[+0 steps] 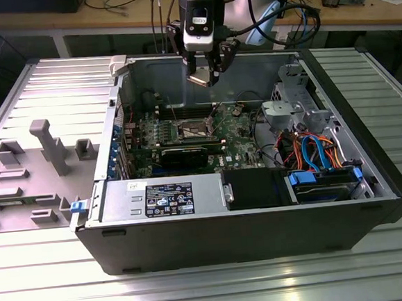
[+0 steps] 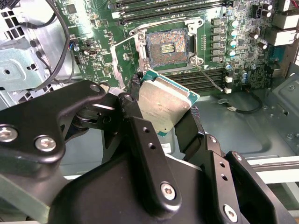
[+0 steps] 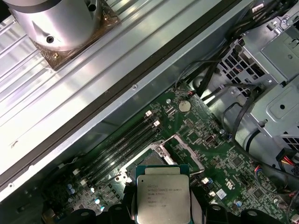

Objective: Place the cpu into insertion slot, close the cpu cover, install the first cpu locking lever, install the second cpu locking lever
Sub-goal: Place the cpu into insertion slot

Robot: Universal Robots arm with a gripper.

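Note:
My gripper (image 1: pixel 204 76) hangs over the open computer case, above its back wall, shut on the cpu (image 1: pixel 201 79). In both wrist views the cpu (image 2: pixel 163 105) (image 3: pixel 163 193) is a silver-topped square chip with a green edge, clamped between the black fingers (image 2: pixel 134 105). The insertion slot (image 2: pixel 167 46) (image 1: pixel 191 129) lies below on the green board with its gold-brown contact field bare. In the first wrist view the chip partly hides the insertion slot (image 3: pixel 152 161). The cpu cover (image 2: pixel 122 63) (image 3: pixel 184 151) stands swung open beside the socket. A thin wire lever (image 2: pixel 210 78) sticks out near one socket corner.
Long black memory slots (image 2: pixel 205 77) run beside the socket. A black graphics card (image 1: pixel 191 155) lies in front of it, a power supply (image 1: pixel 163 195) nearer still. The drive cage (image 1: pixel 295 108) and coloured cables (image 1: pixel 312 152) fill the exterior view's right. A grey plastic fixture (image 1: pixel 35 163) sits left of the case.

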